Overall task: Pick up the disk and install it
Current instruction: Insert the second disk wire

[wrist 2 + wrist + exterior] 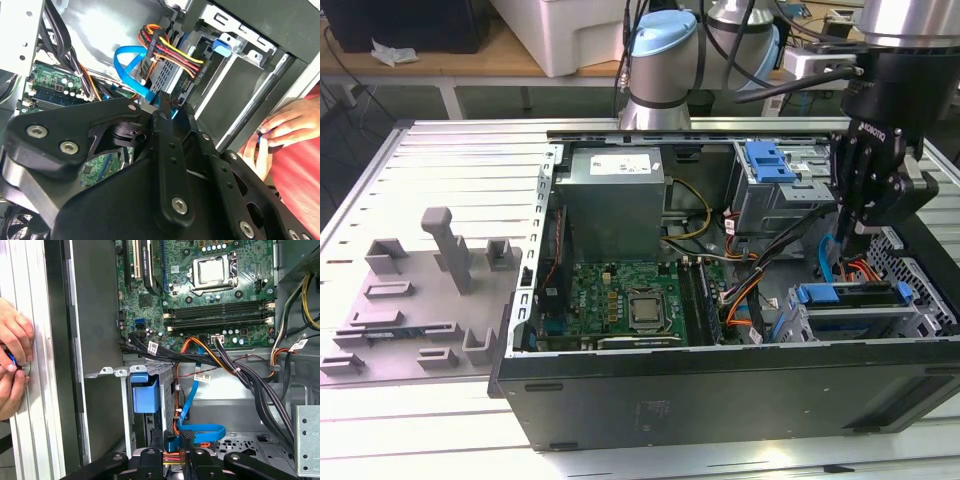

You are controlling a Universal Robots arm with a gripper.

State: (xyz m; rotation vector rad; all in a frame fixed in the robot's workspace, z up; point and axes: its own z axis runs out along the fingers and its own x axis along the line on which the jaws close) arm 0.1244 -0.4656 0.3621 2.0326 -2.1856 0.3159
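The disk, with its blue bracket showing on top, sits in the grey drive cage at the front corner of the open computer case, at the exterior view's right. In the first wrist view the disk's blue bracket shows inside the cage, with blue and coloured cables beside it. My black gripper hangs just above the disk, pointing down into the case. It is partly shut. In both wrist views the gripper is close over the cable connectors.
A second drive cage with a blue latch piece stands further back. The motherboard, power supply and cable bundles fill the case. A person's hands rest outside the case wall. Grey fixtures lie at the exterior view's left.
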